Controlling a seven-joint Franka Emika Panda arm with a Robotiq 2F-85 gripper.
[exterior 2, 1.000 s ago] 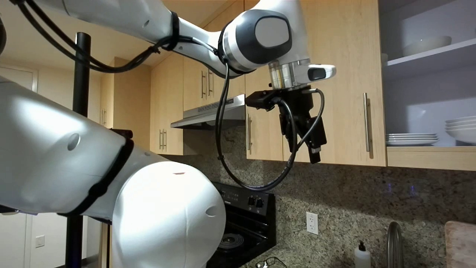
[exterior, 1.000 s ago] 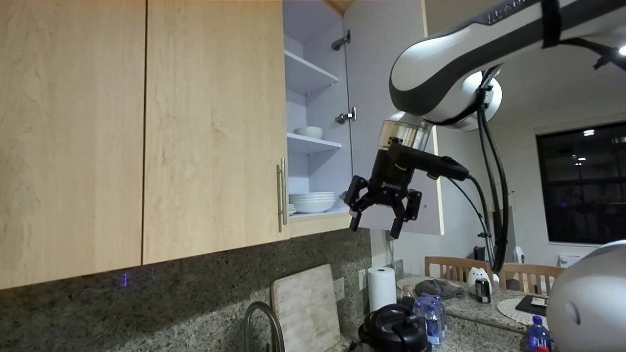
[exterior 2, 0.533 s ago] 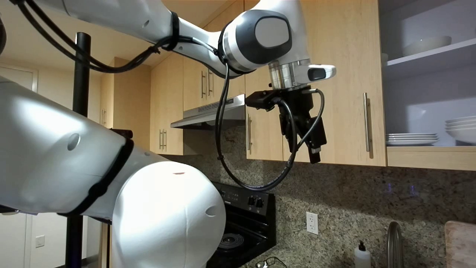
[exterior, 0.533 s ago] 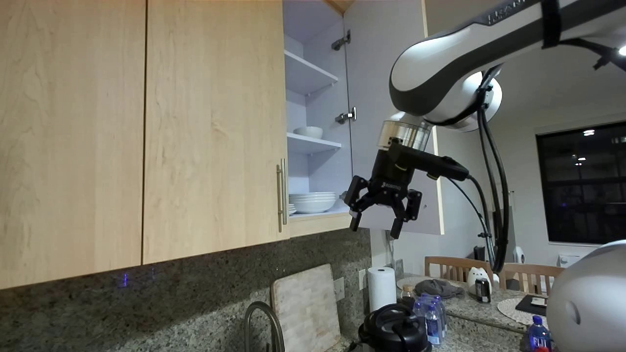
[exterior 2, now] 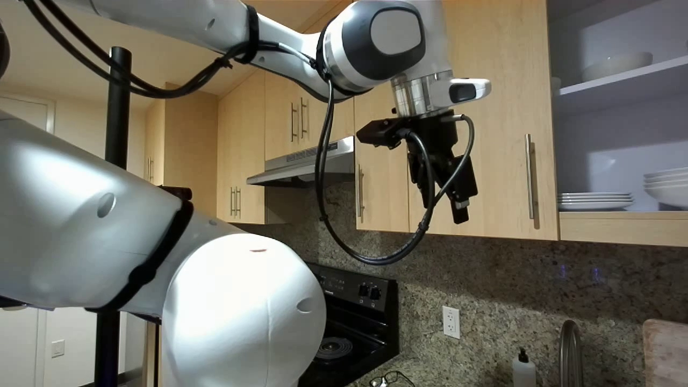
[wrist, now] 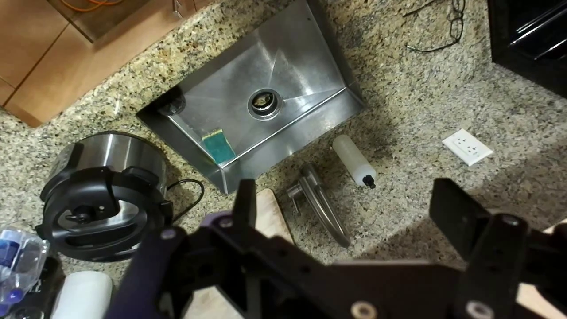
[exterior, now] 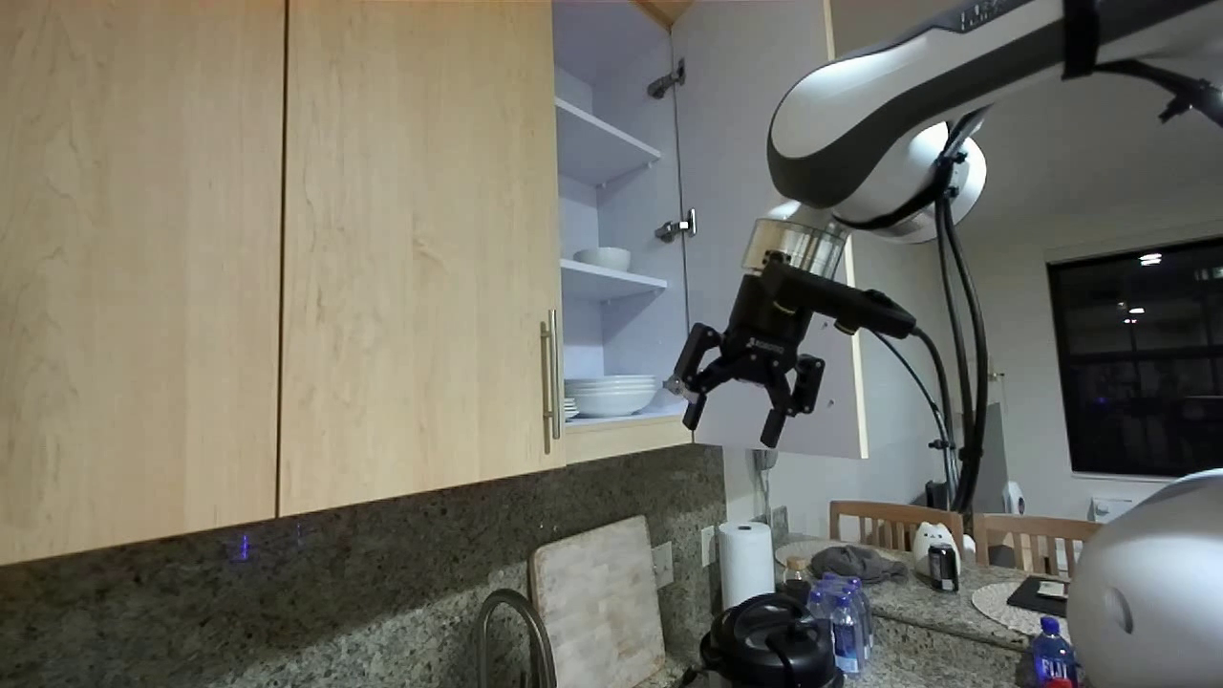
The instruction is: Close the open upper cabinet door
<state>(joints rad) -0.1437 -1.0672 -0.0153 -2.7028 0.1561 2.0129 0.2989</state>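
Upper cabinet door (exterior: 731, 143): wide open, hinged to the cabinet (exterior: 626, 440), white face showing
Gripper (exterior: 733, 420): released, spread apart, outside the cabinet
White bowl (exterior: 604, 258): on a shelf (exterior: 613, 283) inside the cabinet
Stacked dishes (exterior: 611, 397): on the cabinet's floor

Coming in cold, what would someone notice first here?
Probably the upper cabinet door, standing open with its white inner face showing in an exterior view. The black gripper hangs in front of it there, jaws apart. The wrist view shows a pressure cooker beside the steel sink.
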